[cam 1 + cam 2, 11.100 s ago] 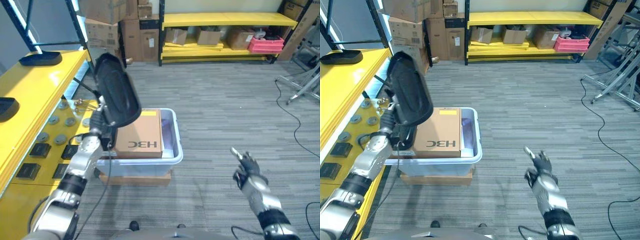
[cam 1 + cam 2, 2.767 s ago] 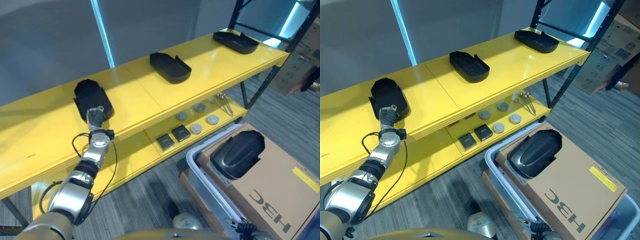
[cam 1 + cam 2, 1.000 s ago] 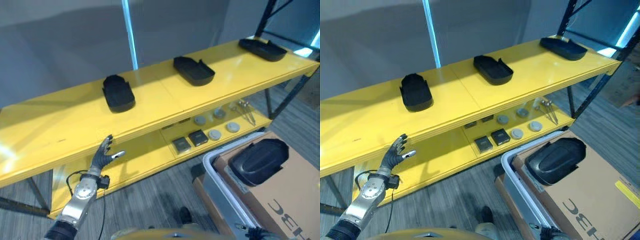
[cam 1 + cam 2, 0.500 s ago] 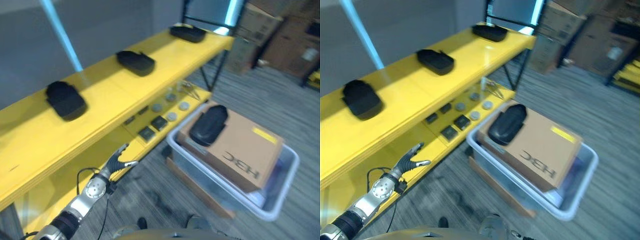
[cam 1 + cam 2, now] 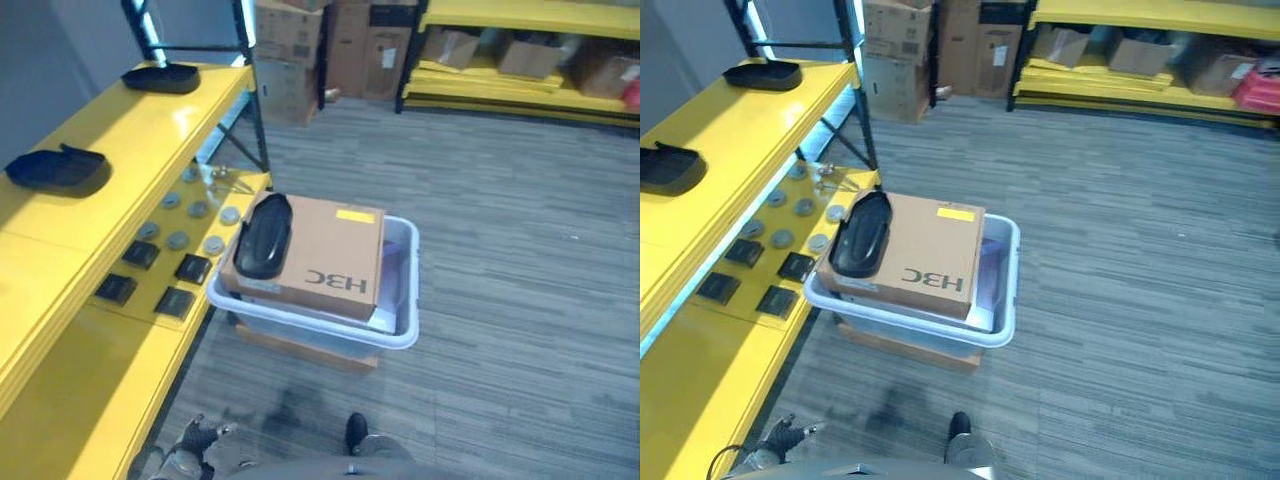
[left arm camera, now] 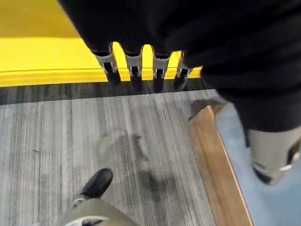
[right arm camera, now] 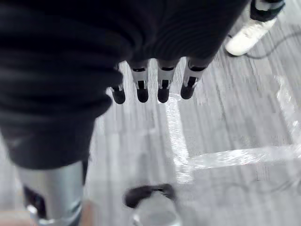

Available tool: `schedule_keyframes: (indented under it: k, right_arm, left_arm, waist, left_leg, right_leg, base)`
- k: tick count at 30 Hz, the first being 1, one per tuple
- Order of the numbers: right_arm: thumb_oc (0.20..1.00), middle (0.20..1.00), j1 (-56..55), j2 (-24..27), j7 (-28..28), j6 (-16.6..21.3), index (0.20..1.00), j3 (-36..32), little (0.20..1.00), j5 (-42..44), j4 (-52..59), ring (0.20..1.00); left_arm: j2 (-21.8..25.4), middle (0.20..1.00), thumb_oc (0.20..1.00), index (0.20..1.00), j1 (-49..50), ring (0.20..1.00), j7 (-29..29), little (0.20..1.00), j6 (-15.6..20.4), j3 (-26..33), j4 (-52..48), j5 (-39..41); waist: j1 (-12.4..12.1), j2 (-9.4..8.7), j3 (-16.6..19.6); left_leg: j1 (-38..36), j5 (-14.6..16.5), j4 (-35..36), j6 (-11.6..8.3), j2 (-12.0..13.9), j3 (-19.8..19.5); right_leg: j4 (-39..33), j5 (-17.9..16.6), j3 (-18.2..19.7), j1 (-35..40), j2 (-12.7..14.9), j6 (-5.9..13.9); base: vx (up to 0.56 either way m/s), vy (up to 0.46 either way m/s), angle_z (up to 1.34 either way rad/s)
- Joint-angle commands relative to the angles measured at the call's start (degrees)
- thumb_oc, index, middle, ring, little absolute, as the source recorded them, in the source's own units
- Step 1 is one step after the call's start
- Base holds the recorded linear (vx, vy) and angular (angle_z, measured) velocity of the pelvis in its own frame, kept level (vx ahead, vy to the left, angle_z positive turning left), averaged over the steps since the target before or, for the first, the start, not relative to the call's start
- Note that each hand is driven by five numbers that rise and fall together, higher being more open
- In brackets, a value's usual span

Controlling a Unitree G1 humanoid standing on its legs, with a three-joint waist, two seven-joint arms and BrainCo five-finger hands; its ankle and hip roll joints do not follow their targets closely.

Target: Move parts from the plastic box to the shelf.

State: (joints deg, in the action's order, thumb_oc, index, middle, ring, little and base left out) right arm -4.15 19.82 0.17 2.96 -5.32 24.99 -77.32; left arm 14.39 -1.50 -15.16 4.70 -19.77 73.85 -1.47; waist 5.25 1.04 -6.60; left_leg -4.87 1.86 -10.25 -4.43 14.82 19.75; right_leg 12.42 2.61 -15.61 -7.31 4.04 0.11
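The box (image 5: pixel 400 300), pale and translucent, stands on the floor (image 5: pixel 520 260) just beside the front edge of the shelf (image 5: pixel 60 250), resting on a flat brown board (image 5: pixel 300 350). A brown carton (image 5: pixel 320 255) lies inside it and covers most of the opening. One black part (image 5: pixel 262 235) lies on top of the carton, at the end nearest the shelf.

Two more black parts sit on the upper board of the shelf: one (image 5: pixel 55 168) near the middle of the visible stretch, another (image 5: pixel 160 76) toward the far end by the dark upright. The lower board carries round grey discs (image 5: pixel 180 240) and small black squares (image 5: pixel 150 275) along its front edge.

The left hand (image 5: pixel 195 440) shows at the bottom edge of the left eye view, low beside the shelf and well apart from the box. In its wrist view the fingers (image 6: pixel 134 66) hang straight, side by side, with nothing in them.

The right hand (image 7: pixel 150 56) points down at the floor; its fingers (image 7: pixel 162 82) appear straight and relaxed, empty, though the thumb is partly cut off. A white shoe (image 7: pixel 247 35) stands on the floor beyond them.
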Motion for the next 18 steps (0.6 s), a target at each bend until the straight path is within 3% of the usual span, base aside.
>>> schedule_keyframes:
  k: [1, 3, 5, 7, 12, 18]
  right_arm:
    - [1.0, 1.0, 4.51, 4.41, -6.3, 8.72, 1.0, -1.44, 1.0, 15.16, 5.44, 1.0]
    - [1.0, 1.0, 6.11, 7.13, -9.57, 10.87, 1.0, -2.76, 1.0, 17.71, 9.63, 1.0]
    - [1.0, 1.0, 8.15, 11.88, -17.89, 11.48, 1.0, -6.24, 1.0, 18.37, 21.92, 1.0]
    - [1.0, 1.0, 8.71, 14.49, -22.28, 12.38, 1.0, -9.39, 1.0, 16.17, 30.46, 1.0]
    - [1.0, 1.0, 9.47, 16.83, -23.93, 10.69, 1.0, -14.07, 1.0, 10.64, 48.74, 1.0]
    - [1.0, 1.0, 11.2, 14.56, -23.81, 4.47, 1.0, -12.08, 1.0, 4.9, 63.48, 1.0]
  left_arm:
    - [1.78, 1.0, 1.0, 1.0, -0.96, 1.0, -2.24, 1.0, 2.37, 1.08, -2.14, -1.82]
    - [2.17, 1.0, 1.0, 1.0, -0.31, 1.0, -2.56, 1.0, 3.13, 0.95, -1.8, -1.59]
    - [2.41, 1.0, 1.0, 1.0, 0.5, 1.0, -3.06, 1.0, 3.65, 0.02, -2.27, 0.18]
    - [3.06, 1.0, 1.0, 1.0, 1.02, 1.0, -2.24, 1.0, 2.99, 0.23, -3.51, 0.78]
    - [3.92, 1.0, 1.0, 1.0, 3.37, 1.0, -1.31, 1.0, 1.64, 0.88, -6.01, -1.82]
    - [3.44, 1.0, 1.0, 1.0, 6.73, 1.0, -1.8, 1.0, 3.44, 2.26, -5.47, -2.54]
  waist:
    - [-2.36, -3.23, -2.7]
    - [-3.06, -3.19, -2.99]
    - [-3.24, -2.26, -3.65]
    - [-3.23, -1.68, -4.44]
    - [-3.81, -0.46, -4.23]
    - [-5.03, 0.37, -3.04]
  left_leg:
    - [9.5, -0.83, -5.18, 1.21, -5.78, -9.8]
    - [9.96, -0.78, -2.11, 1.78, -7.52, -12.71]
    - [10.84, -5.6, 5.11, 0.97, -8.25, -15.62]
    - [12.64, -8.25, 7.1, 0.52, -8.19, -17.2]
    - [10.27, -8.09, 10.7, 1.18, -9.13, -18.38]
    - [7.23, -6.91, 13.41, 2.15, -11.89, -18.6]
  right_leg:
    - [-15.57, -7.52, 5.07, 10.04, 1.7, 4.59]
    - [-15.3, -7.38, 6.46, 9.33, 1.32, 4.35]
    - [-16.19, -7.33, 7.51, 9.37, 0.9, 4.53]
    - [-16.21, -7.05, 8.17, 10.18, 1.26, 4.67]
    - [-15.87, -5.91, 6.16, 10.75, 2.8, 5.63]
    - [-15.66, -5.99, 4.9, 10.66, 5.06, 6.83]
  base:
    - [0.03, -0.208, -0.51]
    - [0.01, 0.015, -0.66]
    - [0.04, 0.166, -1.11]
    - [0.07, 0.152, -0.39]
    - [0.09, 0.161, -0.32]
    - [0.1, 0.169, -0.15]
